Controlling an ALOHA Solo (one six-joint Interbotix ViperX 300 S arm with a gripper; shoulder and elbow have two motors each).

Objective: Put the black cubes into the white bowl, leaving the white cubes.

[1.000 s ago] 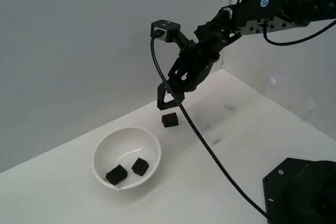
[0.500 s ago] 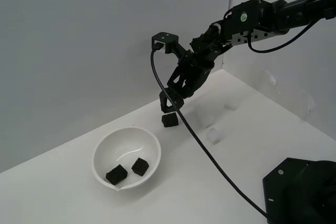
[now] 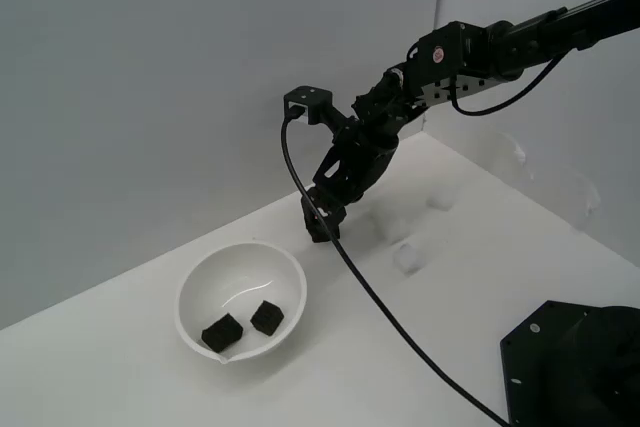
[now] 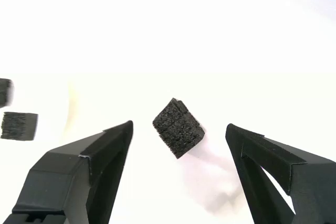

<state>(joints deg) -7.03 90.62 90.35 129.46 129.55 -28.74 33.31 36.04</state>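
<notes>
Claw (image 4: 179, 129) spread around third black cube (image 4: 178, 127), white cubes (image 3: 408, 256) washed out

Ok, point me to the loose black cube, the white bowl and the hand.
loose black cube (image 4: 178, 127): wrist view, on its top face.
white bowl (image 3: 195, 282): exterior view, on its bare inner wall.
hand (image 4: 178, 153): wrist view, midway between its open fingertips.

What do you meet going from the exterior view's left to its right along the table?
White bowl holding two black cubes → the open gripper down around a third black cube → a faint white cube → the black base at the right corner.
</notes>
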